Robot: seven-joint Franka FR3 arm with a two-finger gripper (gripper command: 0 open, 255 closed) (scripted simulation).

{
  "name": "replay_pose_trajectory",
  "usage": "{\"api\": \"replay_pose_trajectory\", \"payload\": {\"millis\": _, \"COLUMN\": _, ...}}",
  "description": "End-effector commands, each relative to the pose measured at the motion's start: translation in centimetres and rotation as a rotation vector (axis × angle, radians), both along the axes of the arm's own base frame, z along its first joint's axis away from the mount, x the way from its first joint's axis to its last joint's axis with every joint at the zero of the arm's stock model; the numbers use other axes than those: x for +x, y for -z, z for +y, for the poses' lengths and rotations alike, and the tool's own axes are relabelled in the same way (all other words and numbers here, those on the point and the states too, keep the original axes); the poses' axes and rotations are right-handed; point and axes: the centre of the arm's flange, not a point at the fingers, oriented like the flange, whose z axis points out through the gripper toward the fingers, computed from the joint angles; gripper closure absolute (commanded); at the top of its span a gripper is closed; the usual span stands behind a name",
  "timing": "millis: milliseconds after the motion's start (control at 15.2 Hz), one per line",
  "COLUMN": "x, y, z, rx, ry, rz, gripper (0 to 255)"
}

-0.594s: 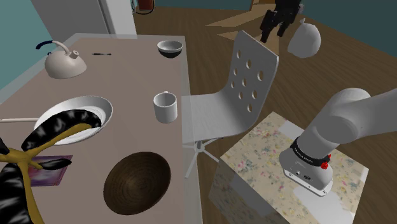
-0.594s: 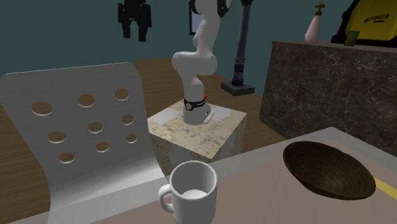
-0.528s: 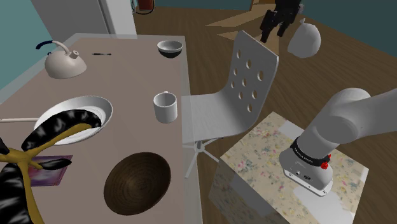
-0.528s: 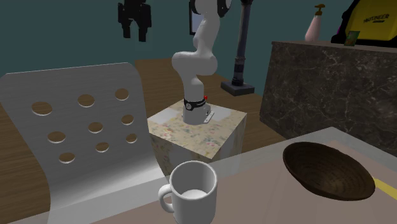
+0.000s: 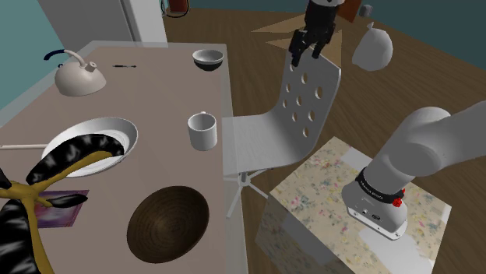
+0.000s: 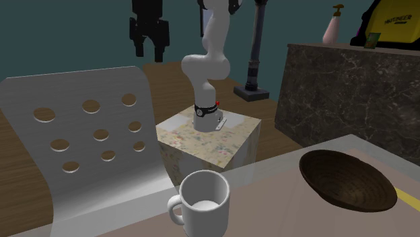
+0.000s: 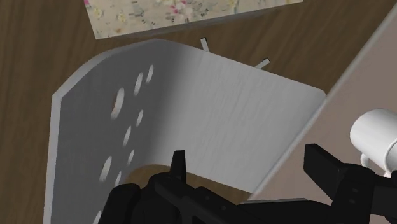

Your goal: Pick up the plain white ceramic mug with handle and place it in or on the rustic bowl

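The white mug [image 5: 202, 130] with a handle stands upright near the table's edge by the chair; it also appears as the mug [image 6: 202, 202] and the mug [image 7: 378, 137]. The dark brown ribbed bowl [image 5: 168, 222] sits nearer the front of the table, apart from the mug, also seen as the bowl [image 6: 346, 178]. My black gripper [image 5: 304, 56] hangs just above the top of the chair's back, well away from the mug. Its fingers stand apart with nothing between them, as the gripper [image 6: 150, 54] and the gripper [image 7: 251, 168] both show.
A grey chair [image 5: 288, 109] with holes in its back stands between my stand [image 5: 350, 210] and the table [image 5: 156, 93]. On the table are a kettle [image 5: 78, 78], a small bowl [image 5: 208, 58] and a white pan partly covered by a larger black-and-yellow object.
The gripper has moved toward the shoulder view's left and a little lower, from beyond the chair to above the chair's back. Mug and bowl have not moved.
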Motion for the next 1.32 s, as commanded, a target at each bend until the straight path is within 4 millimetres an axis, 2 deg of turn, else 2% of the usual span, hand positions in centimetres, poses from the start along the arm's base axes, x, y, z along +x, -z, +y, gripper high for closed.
{"api": "replay_pose_trajectory", "payload": {"millis": 0, "x": 1.0, "y": 1.3, "z": 2.3, "rx": 0.004, "ry": -0.005, "rz": 0.0, "gripper": 0}}
{"api": "replay_pose_trajectory", "payload": {"millis": 1254, "x": 10.9, "y": 12.6, "z": 21.9, "rx": 0.03, "ry": -0.059, "rz": 0.008, "gripper": 0}}
